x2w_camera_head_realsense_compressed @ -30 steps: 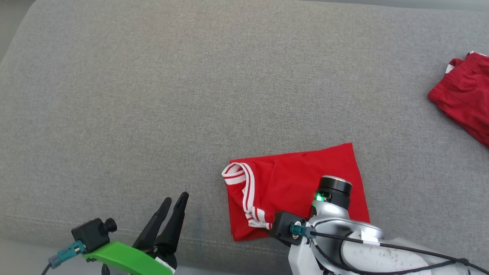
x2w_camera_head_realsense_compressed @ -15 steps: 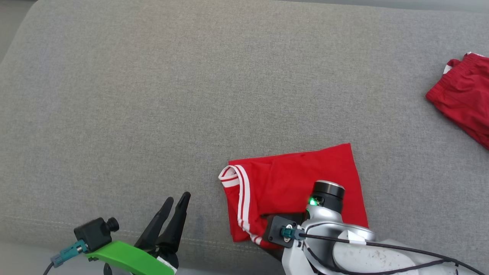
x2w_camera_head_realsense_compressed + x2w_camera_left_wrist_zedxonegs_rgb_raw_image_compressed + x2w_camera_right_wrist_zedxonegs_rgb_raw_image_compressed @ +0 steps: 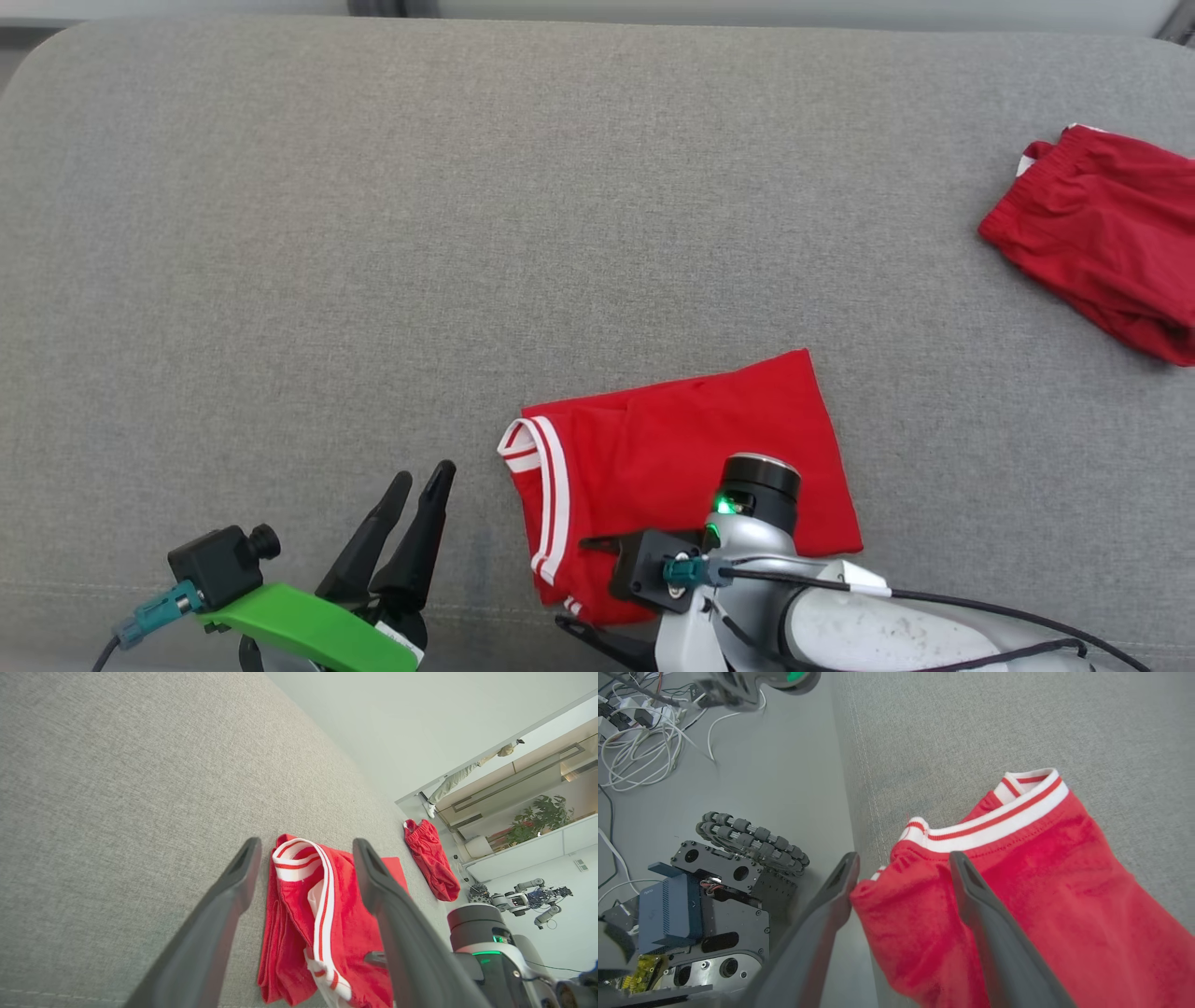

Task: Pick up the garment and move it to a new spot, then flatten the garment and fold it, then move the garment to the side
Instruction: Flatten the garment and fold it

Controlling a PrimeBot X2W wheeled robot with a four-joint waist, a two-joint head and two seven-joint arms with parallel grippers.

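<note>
Two red garments lie on the grey cushion (image 3: 373, 233). The folded garment (image 3: 672, 439), which has a white striped trim (image 3: 546, 495) on its left end, lies near the front edge of the cushion, a little right of the middle in the head view. The other red garment (image 3: 1102, 252) is crumpled at the far right side, well apart from the folded one.

The right tool (image 3: 571, 581) is at the front left corner of the folded garment. Its two fingers are spread wide. In the right wrist view this corner of the cloth lies between the fingers of the right tool (image 3: 903, 856) and touches one of them, but they are not closed on it, so this tool is released.

The left tool (image 3: 424, 471) is over bare cushion to the left of the folded garment, apart from the cloth. In the left wrist view its fingers (image 3: 233, 891) stand apart with nothing gripped, so it is released too, and the striped trim is seen beyond them.
</note>
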